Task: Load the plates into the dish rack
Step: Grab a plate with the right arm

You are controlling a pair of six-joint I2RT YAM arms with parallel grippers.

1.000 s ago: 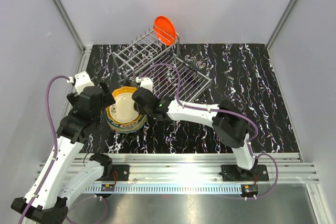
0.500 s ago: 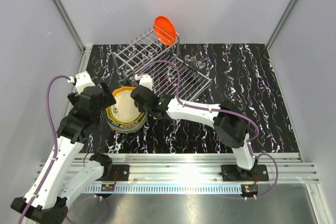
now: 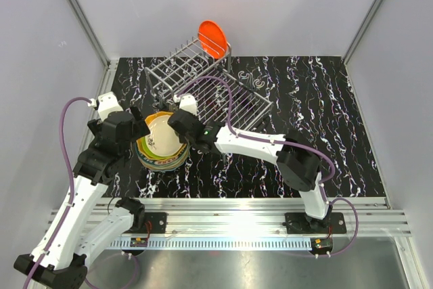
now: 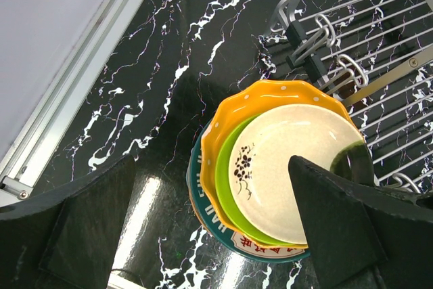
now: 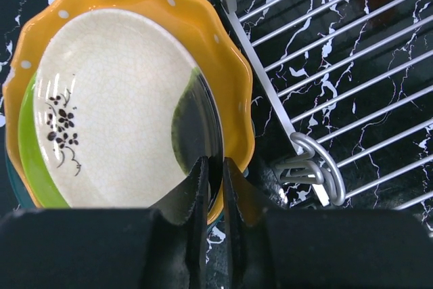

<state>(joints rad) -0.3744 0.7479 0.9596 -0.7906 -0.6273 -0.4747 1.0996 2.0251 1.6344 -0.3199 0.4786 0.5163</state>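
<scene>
Stack (image 3: 162,145) first, nearest the arms, sitting at 9 o'clock on the table (image 3: 325,133). Right gripper (image 5: 213,167) is on it. Its jaws are almost together at the cream plate's (image 5: 115,99) 3 o'clock edge, one finger over the rim and one under, so I call that a pinch on the rim. Left gripper (image 4: 211,160) hangs over the stack's 9 o'clock side with its jaws spread as wide as they go, holding nothing.

Under the cream plate come a green plate (image 5: 27,147) and an orange plate (image 5: 233,72), with teal rims lower down.

Out at 1 o'clock from the stack lies the rack (image 3: 203,86), and only one red plate (image 3: 212,38) stands in it, at its far 12 o'clock end. So I judge the job barely begun: one loaded, the whole pile to go, the cream plate next.

Hard to tell: how many plates the pile holds, since the lower ones show only as edges. Whether the cream plate has cleared the ones beneath I can't say. A small metal piece (image 3: 252,79) beyond the rack is too small to identify.
</scene>
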